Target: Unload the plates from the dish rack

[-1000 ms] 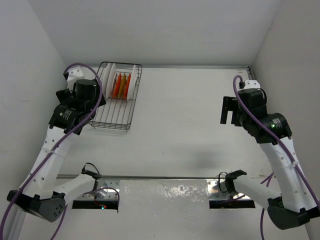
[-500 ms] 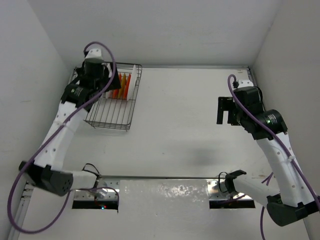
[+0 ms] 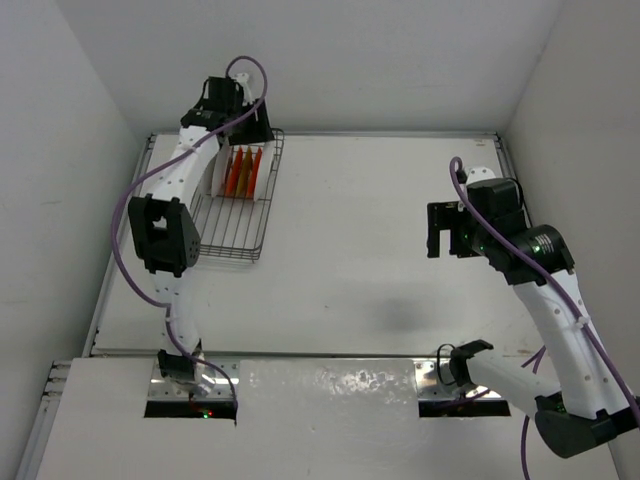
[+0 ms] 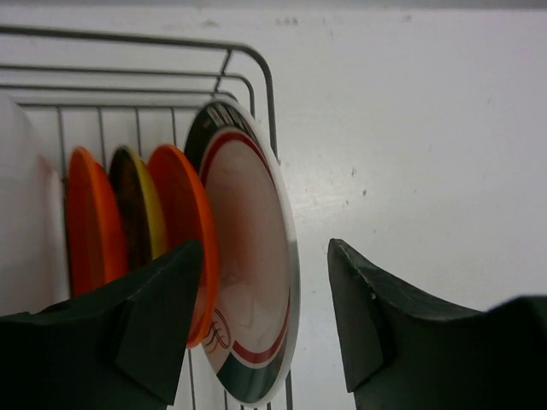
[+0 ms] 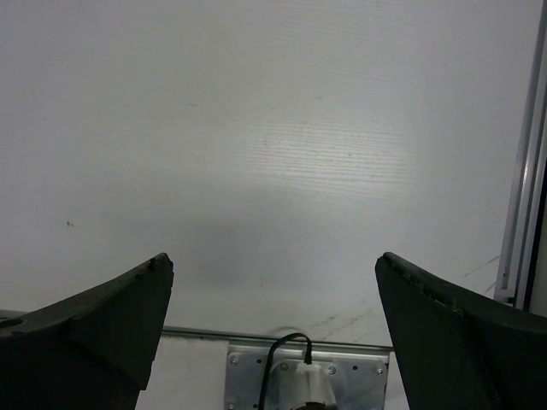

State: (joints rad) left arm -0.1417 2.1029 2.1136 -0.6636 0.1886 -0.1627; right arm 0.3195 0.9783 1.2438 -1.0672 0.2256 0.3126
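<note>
The dish rack (image 3: pixel 225 235) stands at the table's far left, and its wire corner shows in the left wrist view (image 4: pixel 256 64). Several plates (image 3: pixel 241 170) stand on edge in its far half. In the left wrist view the nearest is a white plate with a teal-and-red rim (image 4: pixel 252 265). Beyond it stand an orange plate (image 4: pixel 184 222), a yellowish plate (image 4: pixel 141 209), another orange plate (image 4: pixel 90 222) and a white plate (image 4: pixel 26 213). My left gripper (image 4: pixel 265 316) is open above the rack's far end (image 3: pixel 245 125), with its fingers on either side of the rimmed plate's edge, apart from it. My right gripper (image 3: pixel 445 230) is open and empty over the bare table (image 5: pixel 273 299).
White walls close in the table at the back and on both sides. A metal rail (image 5: pixel 521 171) runs along the table's right edge. The arm base plate and its cable (image 5: pixel 299 376) lie at the near edge.
My left arm has swung from the rack's near left side up to its far end, over the plates. My right gripper has drifted slightly left and lower.
</note>
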